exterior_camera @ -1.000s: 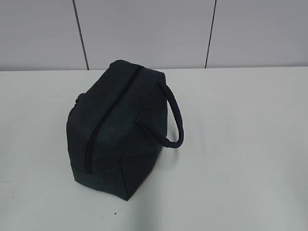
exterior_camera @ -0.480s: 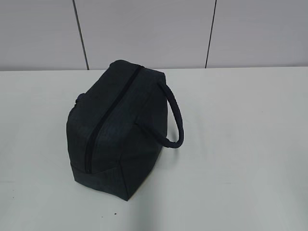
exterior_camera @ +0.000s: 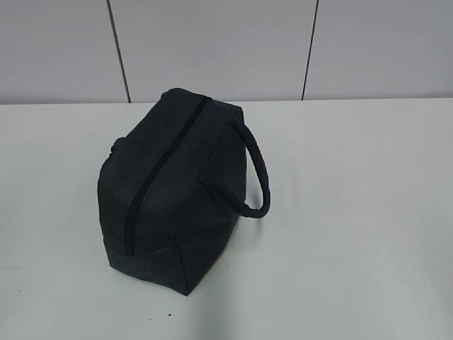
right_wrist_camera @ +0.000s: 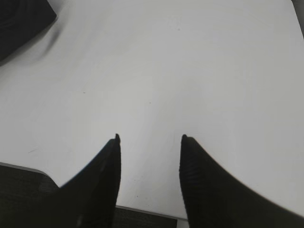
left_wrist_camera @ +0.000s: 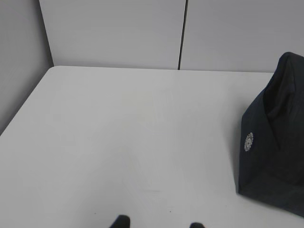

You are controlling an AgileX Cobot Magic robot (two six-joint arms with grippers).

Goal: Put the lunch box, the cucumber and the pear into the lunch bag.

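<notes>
Lunch bag (exterior_camera: 173,191) zipped shut on table (exterior_camera: 354,212), left of center, handle (exterior_camera: 256,177) at its 3 o'clock. Left gripper (left_wrist_camera: 159,224) and right gripper (right_wrist_camera: 149,142) both spread, empty, over bare tabletop.

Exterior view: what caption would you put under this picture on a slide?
Dark navy lunch bag zipped shut on a white table, its rope handle arching to the right; no food or robot tool in sight.
</notes>
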